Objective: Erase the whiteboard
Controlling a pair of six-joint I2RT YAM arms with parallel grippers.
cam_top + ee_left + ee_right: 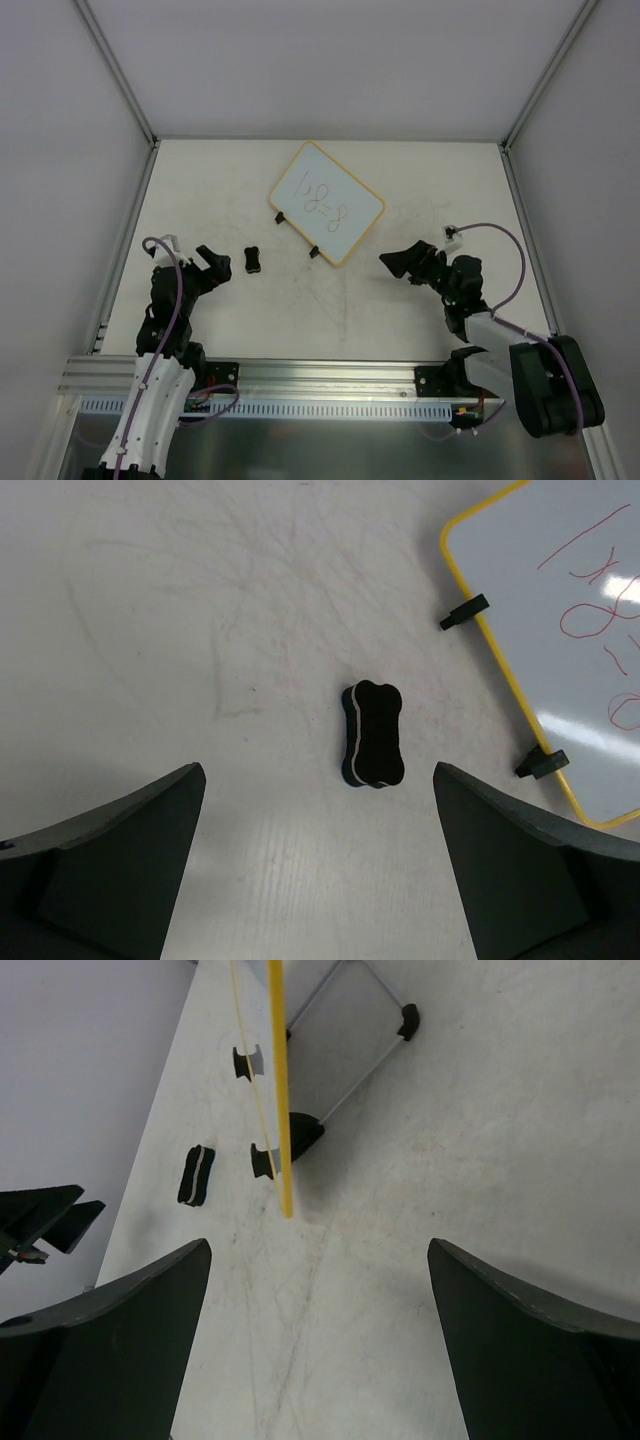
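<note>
Whiteboard (327,202), thin yellow frame and white face, rests on the table (300,330) turned at an angle, just above the centre of the top external frame; you can see red marker scribbles (324,207) across it. Two small black clips (465,611) sit on the frame edge facing the lower left in that view; in the left wrist view you find them along the board's left edge, at the right of the frame. A small black eraser (253,261), bone-shaped with a pale layer in its side, lies on the table left of the board and apart from it. Your left gripper (222,266) sits just left of the eraser; its jaws stand wide apart and grasp nothing, and its wrist view shows the eraser ahead, nearer the right finger than the left. Your right gripper (398,266) sits to the lower right of the board, near its corner but not touching; its jaws are likewise spread wide over bare table. In the right wrist view you see the board almost edge-on, a yellow line at upper left.
</note>
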